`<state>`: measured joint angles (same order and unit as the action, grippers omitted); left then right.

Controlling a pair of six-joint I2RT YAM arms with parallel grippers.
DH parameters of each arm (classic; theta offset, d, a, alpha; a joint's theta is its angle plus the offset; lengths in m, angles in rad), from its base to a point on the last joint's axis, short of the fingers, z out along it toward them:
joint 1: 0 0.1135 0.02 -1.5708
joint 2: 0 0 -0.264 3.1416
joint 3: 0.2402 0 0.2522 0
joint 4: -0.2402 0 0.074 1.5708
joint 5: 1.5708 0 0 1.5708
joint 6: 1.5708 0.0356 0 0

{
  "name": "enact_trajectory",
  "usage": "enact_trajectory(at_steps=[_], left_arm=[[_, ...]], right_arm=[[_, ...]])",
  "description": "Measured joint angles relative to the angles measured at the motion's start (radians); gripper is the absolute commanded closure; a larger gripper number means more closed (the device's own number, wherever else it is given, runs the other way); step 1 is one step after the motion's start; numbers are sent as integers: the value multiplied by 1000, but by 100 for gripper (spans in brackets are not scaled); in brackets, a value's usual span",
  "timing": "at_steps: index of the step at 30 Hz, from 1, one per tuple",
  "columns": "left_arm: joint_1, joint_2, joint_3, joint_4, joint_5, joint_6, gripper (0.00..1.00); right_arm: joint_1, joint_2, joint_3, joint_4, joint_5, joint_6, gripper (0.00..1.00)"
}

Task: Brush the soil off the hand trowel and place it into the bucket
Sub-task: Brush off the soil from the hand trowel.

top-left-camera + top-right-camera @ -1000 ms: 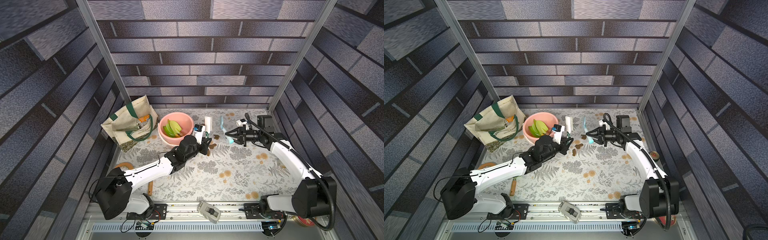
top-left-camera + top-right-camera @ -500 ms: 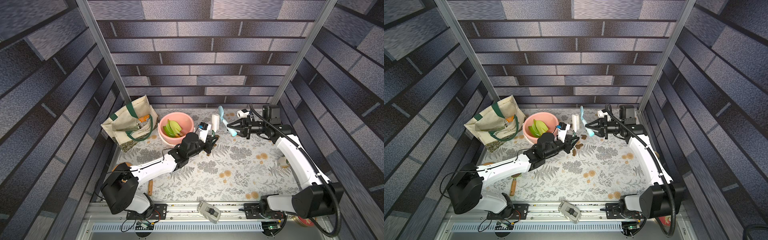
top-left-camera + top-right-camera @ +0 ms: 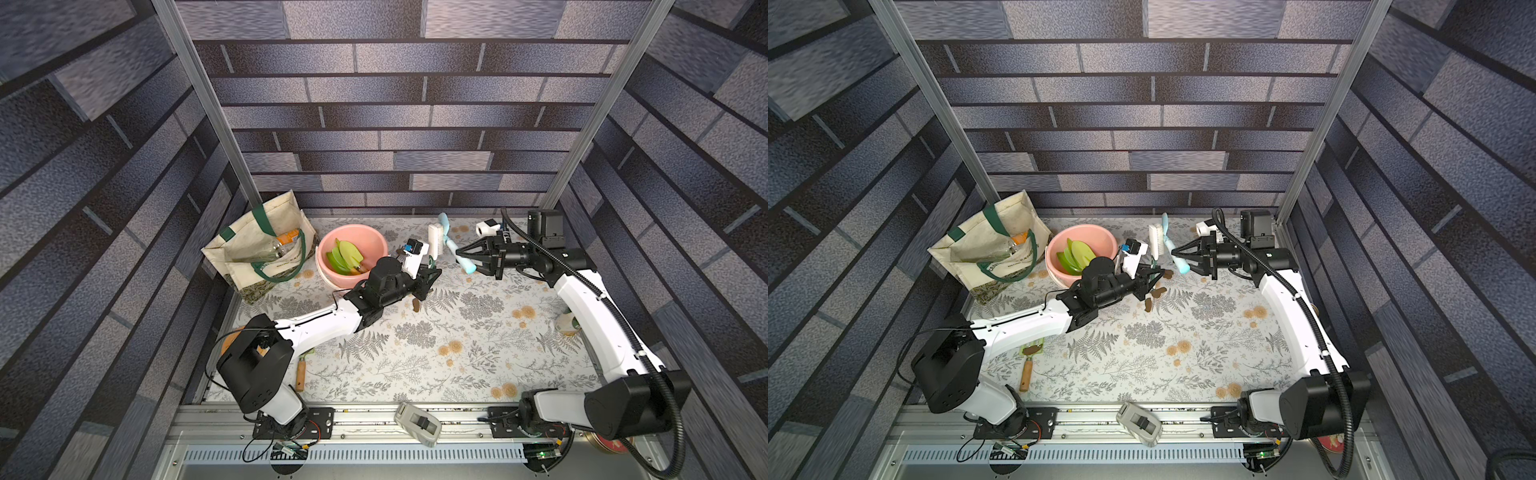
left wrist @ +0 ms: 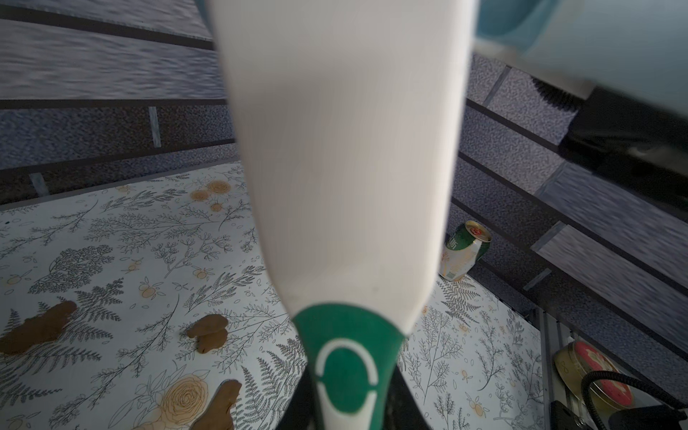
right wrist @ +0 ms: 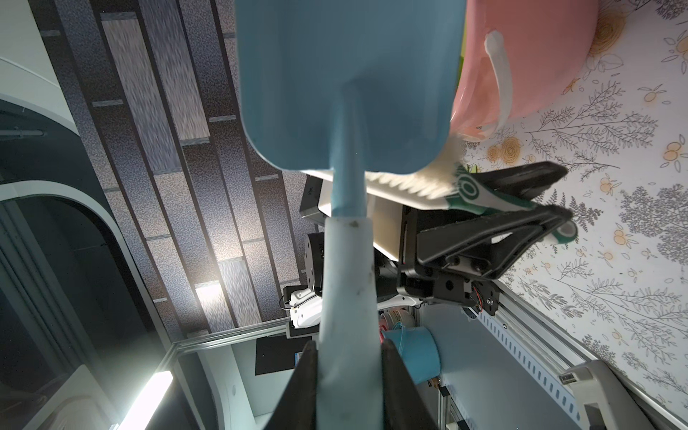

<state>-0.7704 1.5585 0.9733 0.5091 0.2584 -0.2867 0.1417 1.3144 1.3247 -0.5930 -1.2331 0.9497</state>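
My right gripper [image 5: 350,383] [image 3: 462,255] is shut on the handle of a light-blue hand trowel [image 5: 346,74] [image 3: 1169,239], held above the table's back with its blade pointing at the back wall. My left gripper [image 4: 348,405] [image 3: 1152,276] is shut on the green handle of a white brush [image 4: 346,149] [image 3: 434,239]. The bristles meet the blade's edge near its neck in the right wrist view. Brown soil blobs [image 4: 208,331] [image 3: 1158,292] lie on the cloth below. The pink bucket [image 3: 322,266] [image 5: 521,56] stands left of the brush with green trowels [image 3: 345,257] inside.
A cream tote bag [image 3: 257,249] stands left of the bucket. A wooden-handled trowel [image 3: 1027,365] lies by the left arm's base. A green can [image 4: 465,251] stands at the right edge. A grey device [image 3: 417,424] sits on the front rail.
My right gripper has risen and moved toward the back wall, turning the trowel more upright. My left gripper has carried the brush right and up against the blade.
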Motion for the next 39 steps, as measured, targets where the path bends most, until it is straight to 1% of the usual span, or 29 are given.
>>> enact_trajectory(at_steps=[8,16,21,25,28,31,36,39], left_arm=[[42,50,90,-34,88,40,100],[53,170,228,-89,159,72,100],[75,268,284,-106,161,51,100],[108,293,281,-105,159,8,100],[125,281,270,-98,150,-6,100],[132,233,226,-98,130,-10,100],[109,79,122,-102,102,-9,100],[80,11,104,-107,98,-7,100]], right_arm=[[0,-23,-3,-29,0,0,82],[0,-52,-10,-32,2,0,81],[0,-65,-10,-32,7,1,81],[0,-67,-10,-32,9,1,81],[0,-67,-10,-32,10,1,82],[0,-66,-10,-32,13,0,82],[0,-57,-10,-36,16,-8,82],[0,-43,-9,-58,17,-25,82]])
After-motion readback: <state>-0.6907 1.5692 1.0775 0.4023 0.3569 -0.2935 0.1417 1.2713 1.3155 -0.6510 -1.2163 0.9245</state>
